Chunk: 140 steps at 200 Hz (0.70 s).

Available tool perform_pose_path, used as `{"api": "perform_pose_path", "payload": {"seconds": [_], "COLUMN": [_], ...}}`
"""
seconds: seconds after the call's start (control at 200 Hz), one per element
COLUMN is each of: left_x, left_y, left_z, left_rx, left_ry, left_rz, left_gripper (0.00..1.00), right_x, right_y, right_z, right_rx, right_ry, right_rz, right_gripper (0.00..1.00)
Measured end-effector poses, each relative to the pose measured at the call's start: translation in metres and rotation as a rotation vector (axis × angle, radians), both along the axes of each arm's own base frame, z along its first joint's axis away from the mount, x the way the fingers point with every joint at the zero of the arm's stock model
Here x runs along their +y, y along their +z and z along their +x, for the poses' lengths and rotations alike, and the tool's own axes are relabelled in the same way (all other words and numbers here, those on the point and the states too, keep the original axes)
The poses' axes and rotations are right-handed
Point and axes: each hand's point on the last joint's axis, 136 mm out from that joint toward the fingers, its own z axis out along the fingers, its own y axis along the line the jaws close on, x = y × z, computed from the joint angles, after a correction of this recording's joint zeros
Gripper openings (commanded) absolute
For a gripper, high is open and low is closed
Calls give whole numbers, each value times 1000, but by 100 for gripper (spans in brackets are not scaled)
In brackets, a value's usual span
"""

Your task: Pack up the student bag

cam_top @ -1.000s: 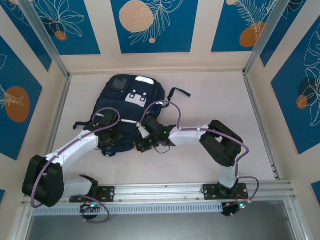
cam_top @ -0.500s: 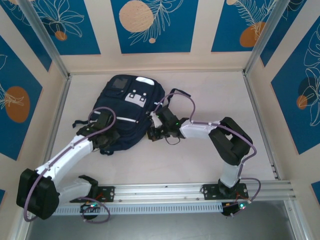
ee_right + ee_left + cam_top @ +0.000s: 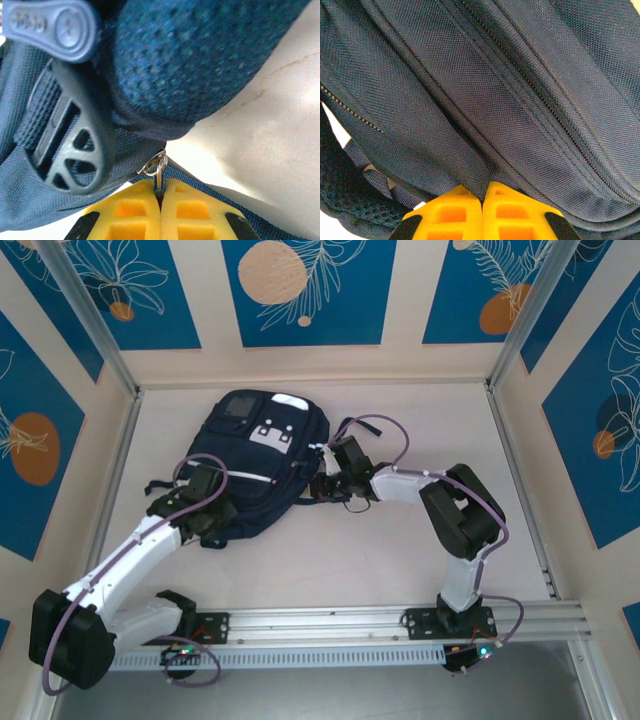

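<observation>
**Ana:** Where is the bag?

**Ben:** The large dark navy fabric student bag (image 3: 240, 455), with white stripes and a light grey front patch, lies flat on the pale tabletop (image 3: 400, 550). It is left of centre and towards the far wall, with the grey patch at its far end.

**Ana:** Can you see anything inside it?

**Ben:** No. Only its outer fabric faces the cameras, so I cannot tell what it holds. The left wrist view shows woven navy panels crossed by long seams and a line of zip teeth (image 3: 350, 111).

**Ana:** What is the left hand doing?

**Ben:** The left hand (image 3: 482, 197) is at the near left side of the bag. Its yellow fingers (image 3: 451, 210) are pressed together, with a fold of the navy fabric pinched between them.

**Ana:** And the right one?

**Ben:** The right hand (image 3: 161, 195) is at the bag's right edge, also closed. Its yellow fingers grip a small metal zip pull (image 3: 154, 167), whose ring sits just above the fingertips.

**Ana:** What else is close to it?

**Ben:** A grey-blue plastic strap buckle (image 3: 65, 150) sits to the left of the pull, against the navy webbing. A padded blue mesh strap (image 3: 200, 65) bulges above the pull. Bare tabletop shows to the right of it.
</observation>
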Motion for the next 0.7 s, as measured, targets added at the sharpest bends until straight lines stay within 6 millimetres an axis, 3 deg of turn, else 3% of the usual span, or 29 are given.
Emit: {"api": "perform_pose_path", "payload": {"seconds": [0.37, 0.555, 0.7], "left_x": [-25, -45, -54], "left_y": [-3, -19, -26], "left_z": [7, 7, 4], "left_rx": [4, 52, 67], "left_ry": [-91, -173, -220], "left_rz": [-86, -94, -68], "left_gripper": [0, 0, 0], "right_x": [-23, -45, -79], "right_y": [4, 3, 1], "right_z": [17, 26, 43], "right_rx": [81, 103, 94], "right_ry": [-141, -227, -359], "right_rz": [114, 123, 77], "right_gripper": [0, 19, 38]}}
